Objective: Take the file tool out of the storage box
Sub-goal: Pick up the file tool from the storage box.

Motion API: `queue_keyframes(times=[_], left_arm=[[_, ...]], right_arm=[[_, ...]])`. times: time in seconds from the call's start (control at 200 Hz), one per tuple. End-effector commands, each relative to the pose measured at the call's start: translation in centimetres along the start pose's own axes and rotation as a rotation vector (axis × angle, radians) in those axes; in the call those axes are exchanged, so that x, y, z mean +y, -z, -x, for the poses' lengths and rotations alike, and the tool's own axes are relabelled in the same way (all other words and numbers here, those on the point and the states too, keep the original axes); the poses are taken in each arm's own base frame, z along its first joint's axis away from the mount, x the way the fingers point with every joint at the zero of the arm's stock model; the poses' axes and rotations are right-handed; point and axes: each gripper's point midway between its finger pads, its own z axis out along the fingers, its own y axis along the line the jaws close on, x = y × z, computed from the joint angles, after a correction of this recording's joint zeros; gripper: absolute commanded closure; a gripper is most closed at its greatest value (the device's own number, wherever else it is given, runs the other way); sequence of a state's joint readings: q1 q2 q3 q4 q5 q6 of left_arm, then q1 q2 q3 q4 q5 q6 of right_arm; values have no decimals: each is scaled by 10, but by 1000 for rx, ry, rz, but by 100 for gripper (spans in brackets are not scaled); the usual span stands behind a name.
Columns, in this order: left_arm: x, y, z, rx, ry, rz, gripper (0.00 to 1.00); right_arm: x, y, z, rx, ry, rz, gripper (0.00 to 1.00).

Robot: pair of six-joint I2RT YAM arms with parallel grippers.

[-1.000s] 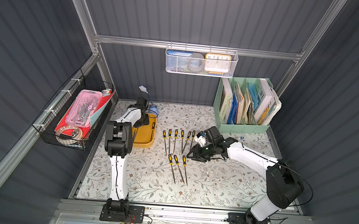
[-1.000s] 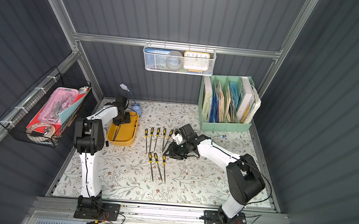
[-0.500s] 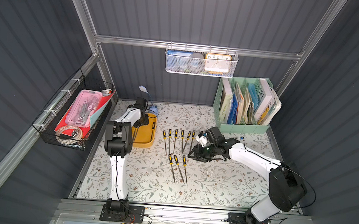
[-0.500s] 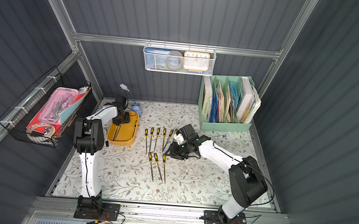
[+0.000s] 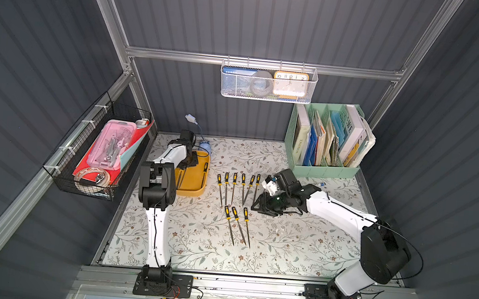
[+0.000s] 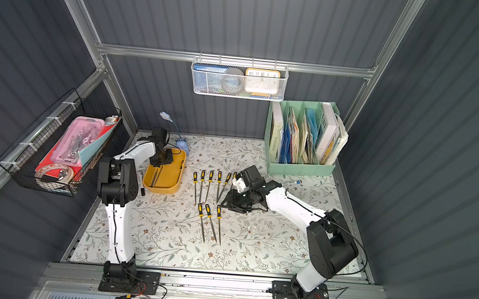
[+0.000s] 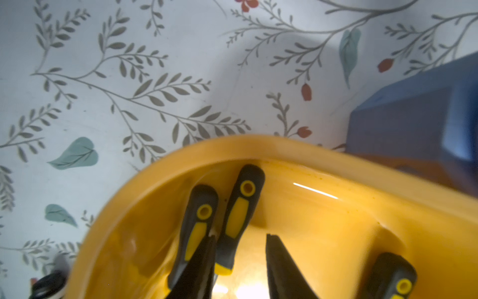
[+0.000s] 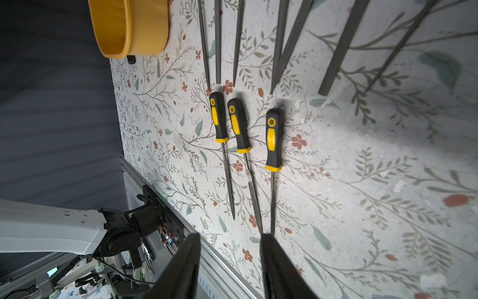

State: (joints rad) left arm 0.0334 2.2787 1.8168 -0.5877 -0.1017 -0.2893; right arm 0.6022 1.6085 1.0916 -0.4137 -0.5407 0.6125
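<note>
The mustard-yellow storage box [image 5: 195, 188] [image 6: 166, 185] lies at the table's back left. My left gripper [image 5: 190, 163] [image 7: 240, 248] reaches down into its far end. The left wrist view shows black-and-yellow file tool handles in the box: two side by side [image 7: 199, 227] [image 7: 240, 207] and a third apart [image 7: 390, 277]. One finger [image 7: 204, 259] stands between the paired handles. The other finger [image 7: 279, 259] stands clear of them, so the jaws are open around one handle. My right gripper [image 5: 258, 207] [image 8: 230, 246] hovers open and empty over the table, beside the laid-out files.
Several files [image 5: 237, 186] lie in a row mid-table, three more [image 5: 237, 222] in front of them. A mint-green organiser [image 5: 326, 140] stands back right; a black wire basket [image 5: 103, 155] hangs left. A blue object [image 5: 205, 147] sits behind the box, a marker [image 6: 140, 182] to its left.
My left gripper's jaws have narrowed inside the box. Both arms have otherwise stayed almost still.
</note>
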Motion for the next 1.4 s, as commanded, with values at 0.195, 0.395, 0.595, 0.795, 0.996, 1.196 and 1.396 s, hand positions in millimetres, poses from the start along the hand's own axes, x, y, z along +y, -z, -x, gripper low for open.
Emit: queue_keyframes(times=[0.195,0.395,0.595,0.795,0.996,1.196,1.396], left_arm=[[-15,-2,-25,85,5,-84,60],[-10,2,-22,82,28,-61,55],[-1,-13,-25,100,3,-2,56],[4,-19,-22,98,-4,35,64],[3,-13,-15,78,0,32,88],[2,4,-3,43,0,27,100],[-2,38,15,9,-17,5,100]], right_arm=[[3,3,1,-7,10,-3,57],[1,3,-2,-6,7,-8,56],[1,3,-3,-4,5,-8,56],[-1,5,-6,-7,-2,-12,56],[-2,8,-7,-14,-5,-18,56],[5,12,-4,-35,13,-13,56],[37,16,5,-48,64,32,55]])
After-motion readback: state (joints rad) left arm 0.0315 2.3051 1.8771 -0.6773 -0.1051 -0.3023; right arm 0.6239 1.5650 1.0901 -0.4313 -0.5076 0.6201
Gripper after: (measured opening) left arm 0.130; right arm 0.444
